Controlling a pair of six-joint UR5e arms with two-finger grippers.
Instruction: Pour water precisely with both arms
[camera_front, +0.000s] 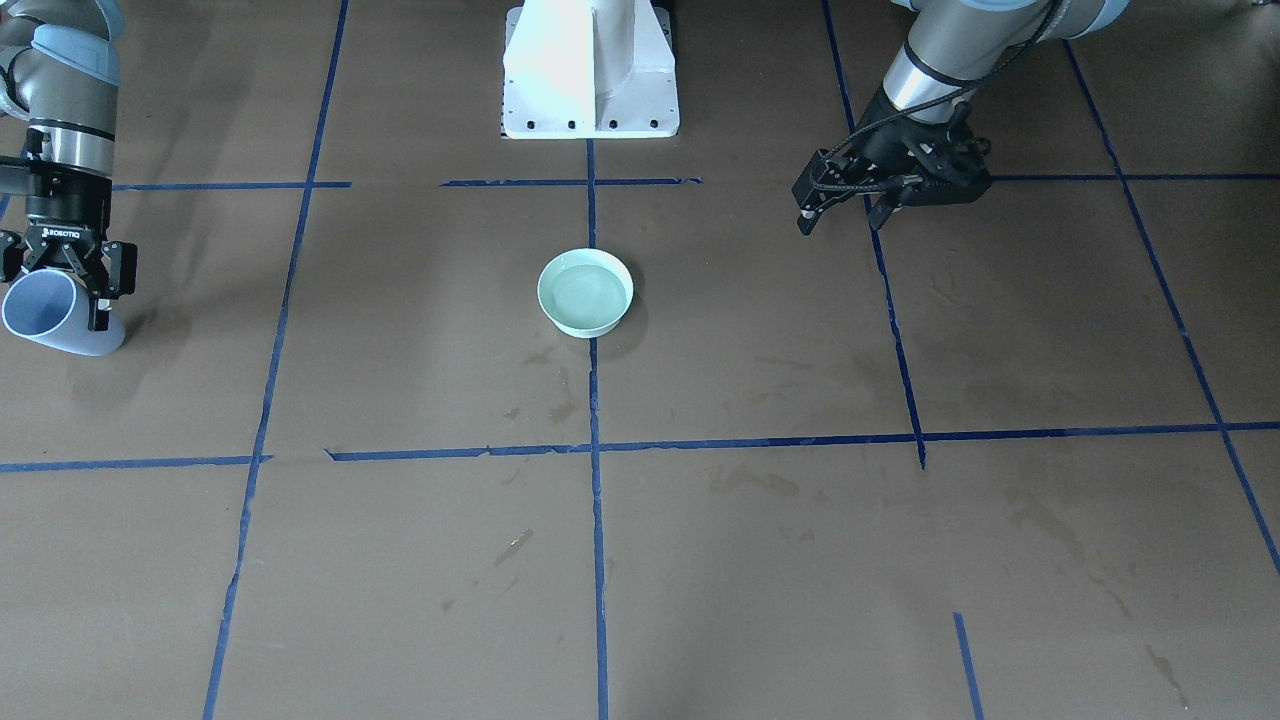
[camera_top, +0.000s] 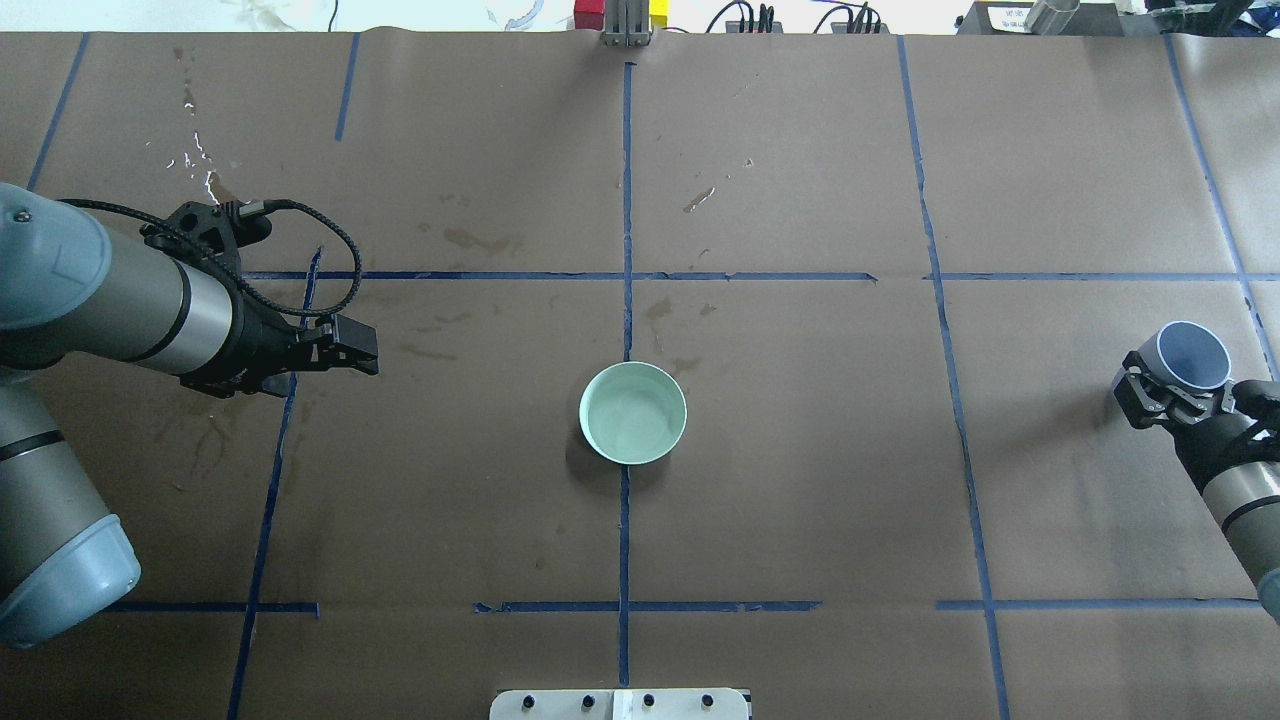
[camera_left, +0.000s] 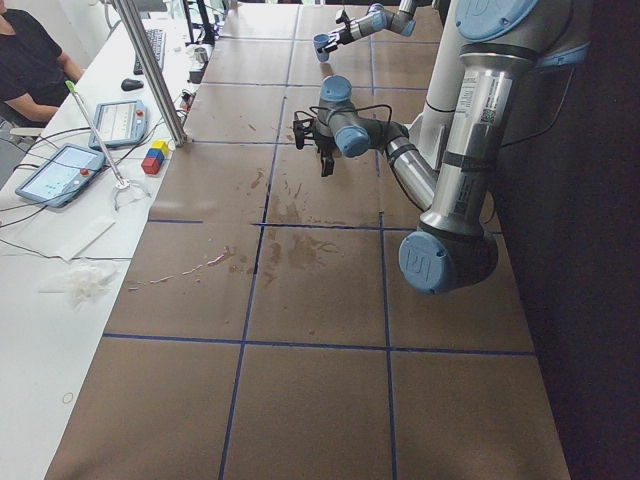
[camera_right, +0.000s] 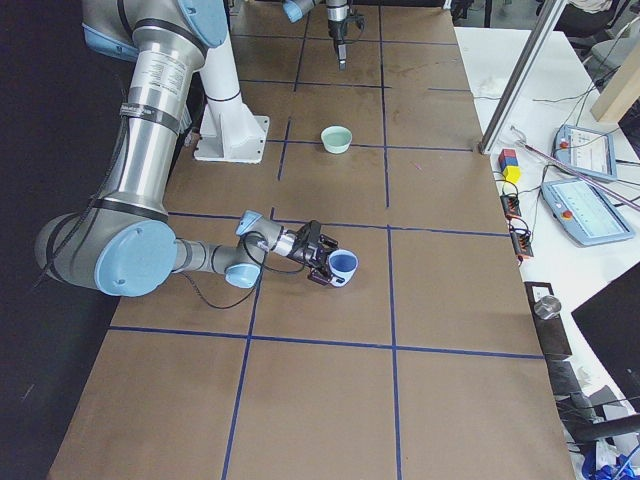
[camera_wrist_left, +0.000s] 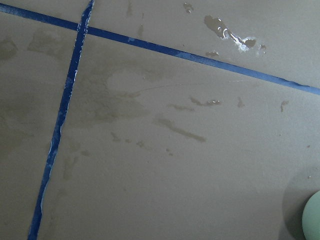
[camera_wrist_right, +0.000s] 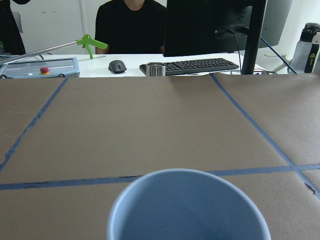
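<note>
So the big brown table (camera_top: 800, 450) has the pale green bowl (camera_top: 633, 413) sitting dead centre on the blue tape line, with what looks like the water (camera_front: 586, 292) already in it (faint sheen, hard to be sure how much). The right gripper (camera_top: 1165, 398) is way out at the table's right edge, fingers clamped around a blue cup (camera_top: 1188, 355) that's standing upright, mouth pointing up. From the wrist view the cup looks empty. The bowl lies well off to that gripper's left. The left gripper (camera_top: 355, 352) is somewhat nearer the bowl, holding nothing, fingers wide open, hovering over the paper.
</note>
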